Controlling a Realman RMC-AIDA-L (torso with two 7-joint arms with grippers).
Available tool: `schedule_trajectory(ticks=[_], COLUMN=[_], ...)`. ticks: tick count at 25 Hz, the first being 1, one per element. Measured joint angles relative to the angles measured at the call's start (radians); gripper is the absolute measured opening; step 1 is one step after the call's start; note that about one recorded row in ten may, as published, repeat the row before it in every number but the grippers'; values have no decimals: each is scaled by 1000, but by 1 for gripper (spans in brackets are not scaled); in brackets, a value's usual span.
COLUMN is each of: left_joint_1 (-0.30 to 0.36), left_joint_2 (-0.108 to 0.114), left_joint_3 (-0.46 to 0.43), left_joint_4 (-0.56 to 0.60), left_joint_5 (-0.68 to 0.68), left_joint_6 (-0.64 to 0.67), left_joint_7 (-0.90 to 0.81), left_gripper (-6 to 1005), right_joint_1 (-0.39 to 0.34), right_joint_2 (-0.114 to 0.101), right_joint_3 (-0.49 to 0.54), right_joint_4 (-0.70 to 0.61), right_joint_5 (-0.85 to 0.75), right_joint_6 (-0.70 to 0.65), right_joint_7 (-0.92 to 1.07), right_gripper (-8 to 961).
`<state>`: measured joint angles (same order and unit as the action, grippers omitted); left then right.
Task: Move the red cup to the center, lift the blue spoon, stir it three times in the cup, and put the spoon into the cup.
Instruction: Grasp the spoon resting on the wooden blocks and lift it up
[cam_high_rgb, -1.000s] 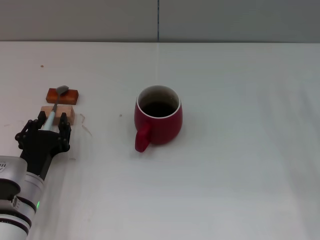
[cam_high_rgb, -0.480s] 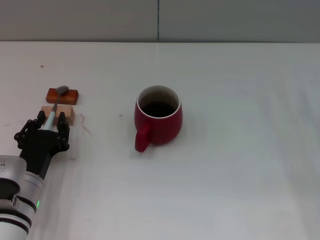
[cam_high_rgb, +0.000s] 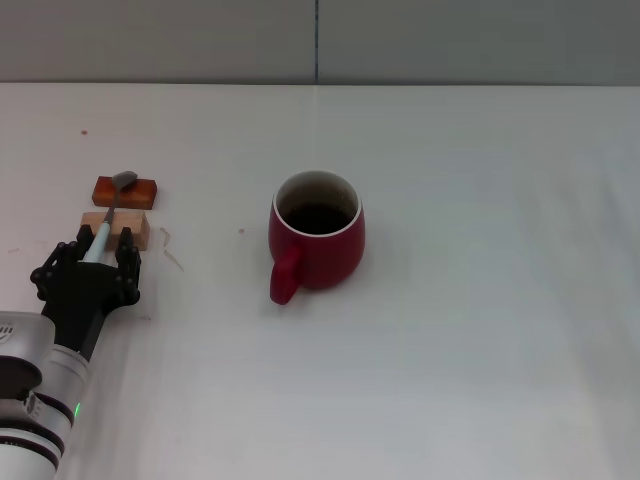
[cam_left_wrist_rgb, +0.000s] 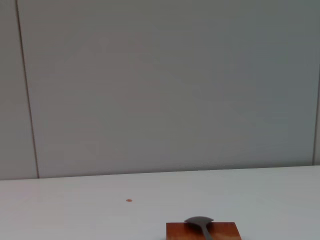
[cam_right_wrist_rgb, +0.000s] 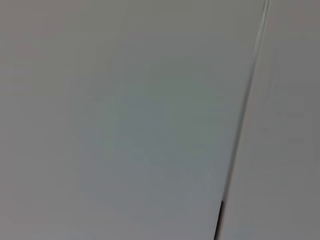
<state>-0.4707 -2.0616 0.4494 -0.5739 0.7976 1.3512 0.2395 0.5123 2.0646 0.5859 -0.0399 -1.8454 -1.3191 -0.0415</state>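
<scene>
The red cup stands upright near the middle of the white table, its handle pointing toward me and a little left. The blue spoon lies at the left, its silver bowl on an orange-red block and its pale handle across a tan block. My left gripper is low at the handle's near end, with a finger on each side of it and gaps showing, so it is open. The left wrist view shows the spoon bowl on the orange-red block. My right gripper is out of view.
The white table runs back to a grey wall. Small dark specks mark the table at the far left. The right wrist view shows only a grey wall panel.
My left gripper has stayed in place at the spoon handle. The spoon and cup have not moved.
</scene>
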Motion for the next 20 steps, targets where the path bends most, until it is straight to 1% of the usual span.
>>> schedule_trajectory(ticks=[7,20], left_joint_1=[-1,-1], left_joint_2=[0,0], left_joint_3=[0,0], left_joint_4=[-1,0], left_joint_5=[0,0], left_joint_6=[0,1], left_joint_7=[4,2], left_gripper=[358,305], right_joint_1=[-1,-2], right_joint_2=[1,2], right_joint_3=[0,0], right_joint_4=[0,0], right_joint_5=[0,-2], right_joint_6=[3,3], right_joint_7=[0,0], right_gripper=[597,598])
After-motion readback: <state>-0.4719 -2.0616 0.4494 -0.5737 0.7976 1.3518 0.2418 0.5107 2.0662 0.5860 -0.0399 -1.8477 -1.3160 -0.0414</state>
